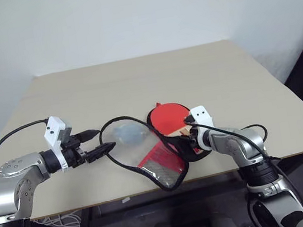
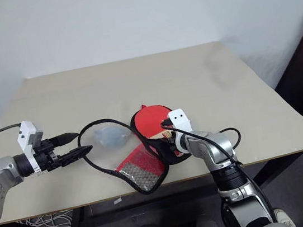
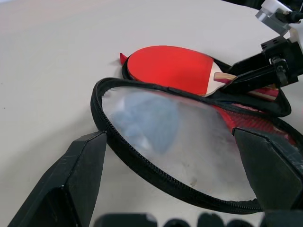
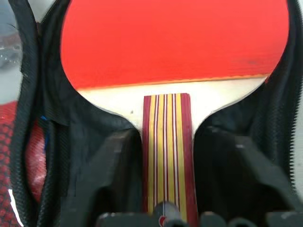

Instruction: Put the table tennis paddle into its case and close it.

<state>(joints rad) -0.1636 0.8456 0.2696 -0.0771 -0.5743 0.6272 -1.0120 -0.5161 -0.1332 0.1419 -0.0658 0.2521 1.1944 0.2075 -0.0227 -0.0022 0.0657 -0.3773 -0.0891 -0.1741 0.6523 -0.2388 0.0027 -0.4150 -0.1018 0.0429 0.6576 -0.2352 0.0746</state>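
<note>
Left fingers [image 1: 103, 140]: spread wide with nothing between them, hovering just beside the case's zip rim on the side away from the paddle.
Right fingers [image 4: 165, 179]: parted, one on each side of the paddle's handle; I cannot tell whether they touch the wood.
Table tennis paddle [image 1: 168, 117]: lying flat in the case's black half, red face up; its long axis runs from the blade at the far end to the striped handle at the near end, pointing toward my right wrist.
Case [image 1: 146, 154]: unzipped and folded open on the worktop [image 1: 136, 82] near its front edge, clear-and-red half [image 3: 189, 142] lying toward my left hand, black half under the paddle.
Zip rim [image 3: 142, 161]: a black loop around the clear half, just ahead of my left fingers.
Around: a small grey-blue lump [image 1: 127, 131] shows through the clear plastic, beside the paddle's blade.
In the way: the case's black fabric edges rise close along both sides of the handle, crowding my right fingers.
</note>
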